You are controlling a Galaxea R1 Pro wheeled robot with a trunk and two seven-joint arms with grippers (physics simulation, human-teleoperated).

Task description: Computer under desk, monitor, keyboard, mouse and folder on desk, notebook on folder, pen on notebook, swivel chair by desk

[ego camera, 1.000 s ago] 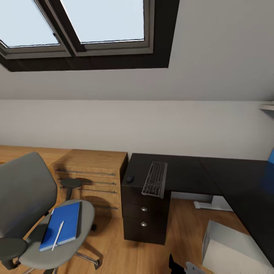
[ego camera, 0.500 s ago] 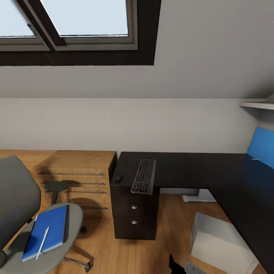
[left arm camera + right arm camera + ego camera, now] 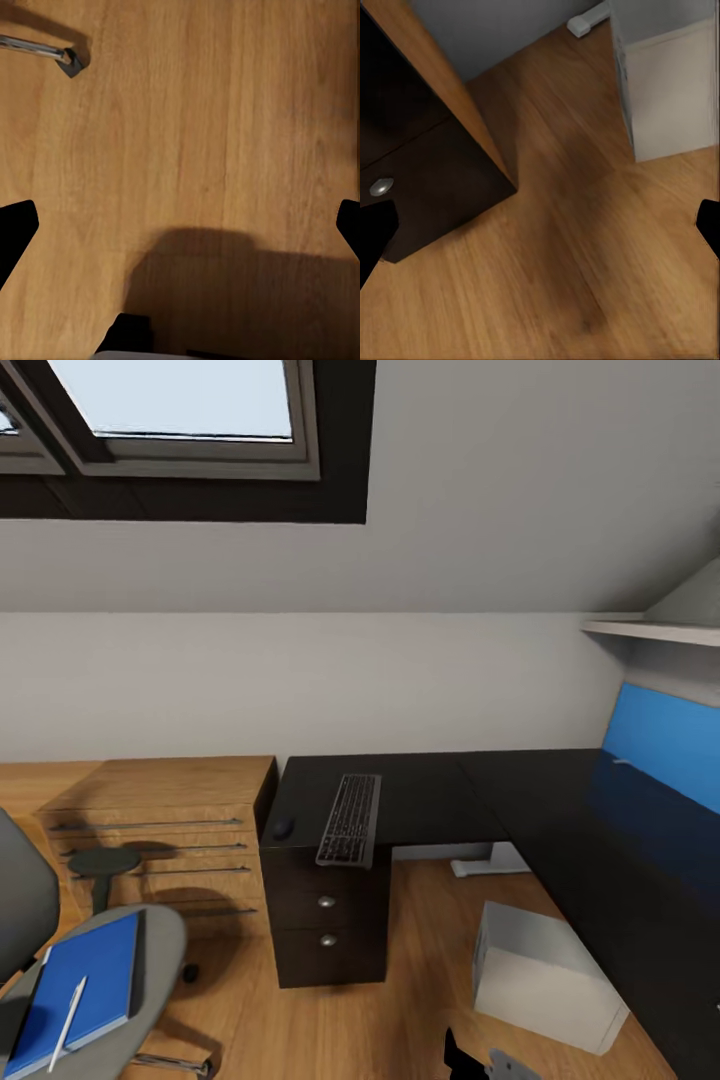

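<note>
Left pincer (image 3: 180, 225) and right pincer (image 3: 540, 225): each released, fingertips spread wide above bare wood floor (image 3: 420, 960), grasping nothing. Desk (image 3: 500, 800): L-shaped, black top, blue back panel. Keyboard (image 3: 350, 819) lies on the desk above the drawers (image 3: 325, 920), one end overhanging the front edge; mouse (image 3: 283, 827) just beside it. Computer (image 3: 545, 975) stands on the floor under the desk. Folder (image 3: 75, 992) rests on the chair (image 3: 150, 950) seat, well apart from the desk, a pen (image 3: 68, 1010) on top.

Skylight (image 3: 180, 400), white walls, wood floor (image 3: 420, 980), wooden cabinet (image 3: 160, 820)
</note>
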